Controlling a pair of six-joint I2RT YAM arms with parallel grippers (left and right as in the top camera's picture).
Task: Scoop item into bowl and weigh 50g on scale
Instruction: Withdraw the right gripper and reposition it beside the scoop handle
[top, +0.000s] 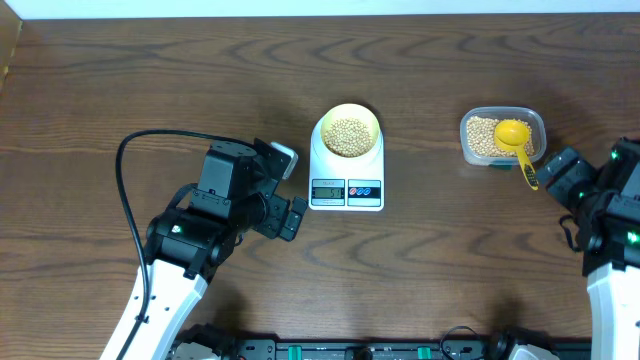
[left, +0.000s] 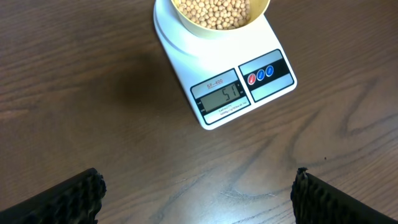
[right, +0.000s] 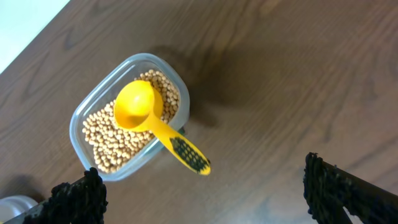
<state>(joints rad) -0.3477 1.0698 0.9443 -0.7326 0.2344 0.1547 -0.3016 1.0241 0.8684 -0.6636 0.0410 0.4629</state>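
Dark wooden table (top: 150, 80) filled every view. At frame centre the scale (top: 346, 200), reading perhaps 51, carried the bowl (top: 347, 108) of beans (top: 347, 136). Upper right, a clear tub (right: 78, 124) held more beans and a yellow scoop (right: 137, 106). Left gripper (left: 199, 193) and right gripper (right: 202, 186) both gaped, empty.

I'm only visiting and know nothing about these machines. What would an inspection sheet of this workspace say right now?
Surface: brown wood-grain table, no spills seen.
Job's things: pale yellow bowl of beans sits on the white scale; display appears to read 51.
Clutter: clear tub with more beans; yellow scoop lying in it, handle over the rim.
Claws: left claw open, empty, near the scale; right claw open, empty, near the tub.
Cables: black cable loops beside the left arm.
Surroundings: pale strip beyond the far edge; dark rail along the near edge.
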